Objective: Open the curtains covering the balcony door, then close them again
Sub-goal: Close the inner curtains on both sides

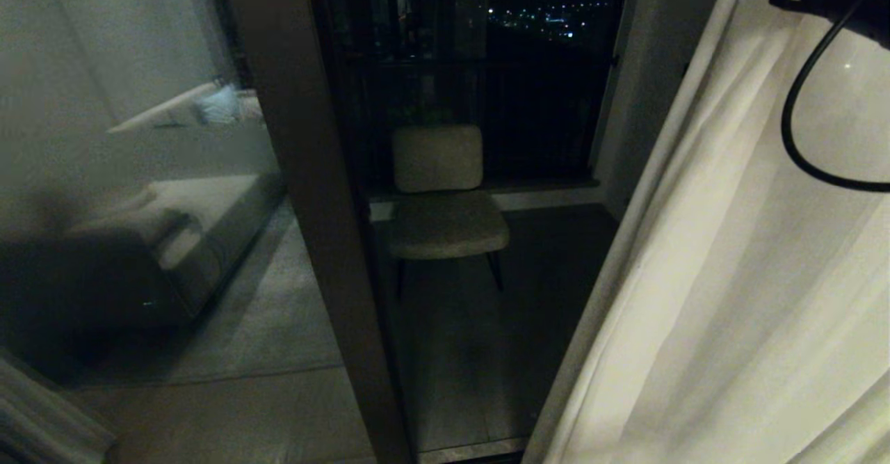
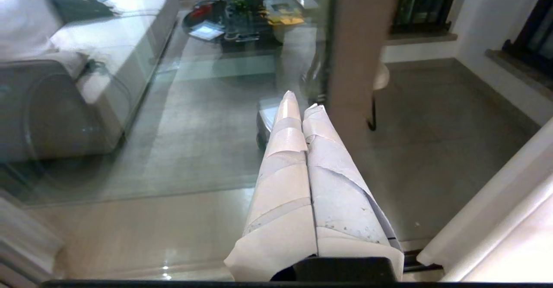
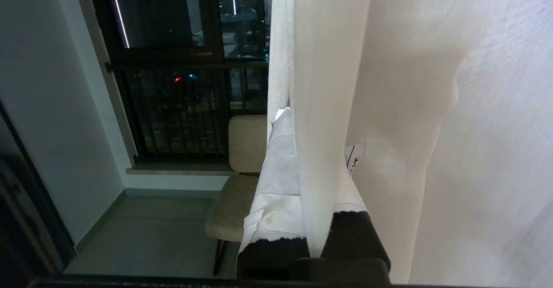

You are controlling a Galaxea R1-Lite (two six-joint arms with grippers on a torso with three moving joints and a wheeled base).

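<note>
A: Head view?
B: Door (image 1: 313, 193) uncovered, curtain (image 1: 730, 276) bunched right.
A: Left wrist?
B: Left gripper (image 2: 300, 100) idle, fingers pressed together, empty.
A: Right wrist?
B: Right gripper (image 3: 317, 150) fingers pinching curtain edge (image 3: 319, 106). Opening seemingly done; closing left.

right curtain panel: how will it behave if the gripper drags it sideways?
Probably floppy: the curtain drapes in soft vertical pleats and folds around the right gripper, shut on its edge. Likely light, since the weave looks thin. It probably won't slip, as a broad fold of curtain sits deep between the fingers.
</note>
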